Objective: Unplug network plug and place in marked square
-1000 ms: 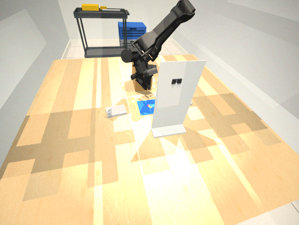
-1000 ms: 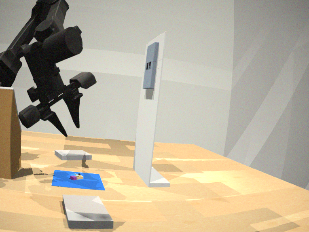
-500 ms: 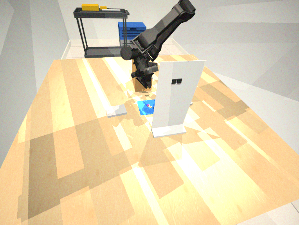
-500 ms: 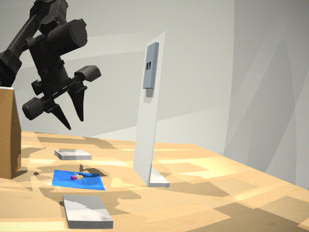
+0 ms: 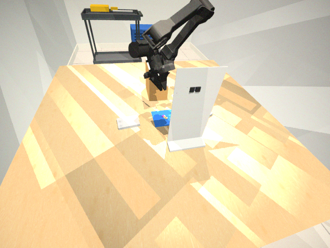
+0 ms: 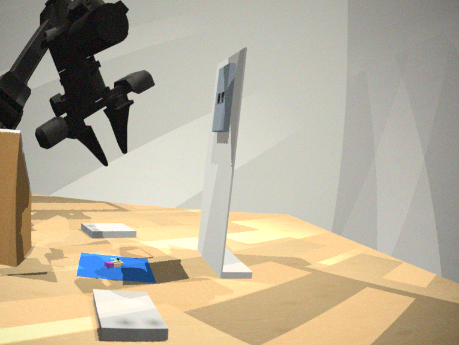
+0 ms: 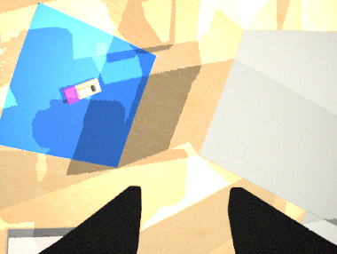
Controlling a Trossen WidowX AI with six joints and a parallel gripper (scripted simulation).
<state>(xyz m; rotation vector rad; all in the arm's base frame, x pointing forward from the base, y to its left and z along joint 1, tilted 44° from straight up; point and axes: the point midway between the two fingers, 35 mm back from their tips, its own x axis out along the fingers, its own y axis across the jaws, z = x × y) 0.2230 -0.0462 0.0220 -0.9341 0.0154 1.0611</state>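
Arm (image 5: 184, 23) bent, raised high above tabletop (image 6: 333, 296). End effector (image 6: 111, 157) pointed downward, partly open, nothing held. Plug (image 6: 113, 263) seen lying on square (image 6: 111, 272).

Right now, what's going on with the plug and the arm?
The plug is out of the socket and lies on the blue marked square, near the foot of the upright panel. The gripper hangs in the air above the table, fingers apart, holding nothing and touching nothing. The job looks essentially done.
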